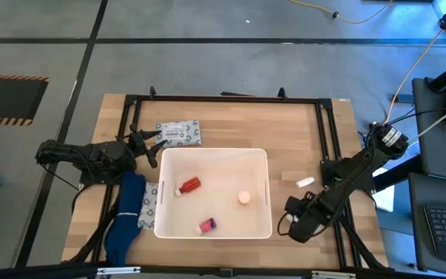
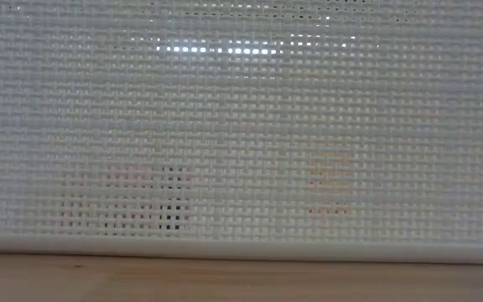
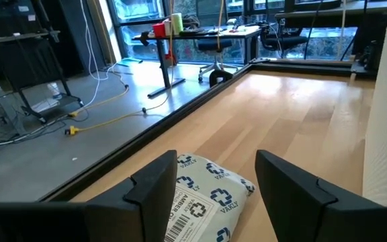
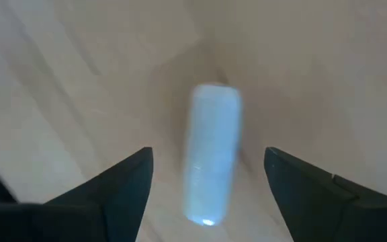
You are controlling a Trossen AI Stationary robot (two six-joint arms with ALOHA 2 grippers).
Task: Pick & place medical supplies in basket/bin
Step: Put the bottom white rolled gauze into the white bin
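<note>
The white bin (image 1: pixel 158 194) stands mid-table and holds a red bottle (image 1: pixel 189 185), an orange-capped vial (image 1: pixel 245 197) and a pink-capped vial (image 1: pixel 207 225). Its mesh wall (image 2: pixel 241 126) fills the low view. My right gripper (image 1: pixel 296 211) points down right of the bin, open. In its wrist view a white tube (image 4: pixel 213 161) lies on the wood between the fingers (image 4: pixel 209 156), clear of both. The high view shows a white tube (image 1: pixel 306 182) just beyond that gripper. My left gripper (image 3: pixel 217 161) waits open at the far left, facing a patterned packet (image 3: pixel 203 202) that lies flat there (image 1: pixel 178 132).
A second patterned packet (image 1: pixel 150 204) lies against the bin's left wall, partly under a blue cloth-like thing (image 1: pixel 126 221). Black frame rails (image 1: pixel 223 99) border the table. Bare wood shows right of the bin and along the far side.
</note>
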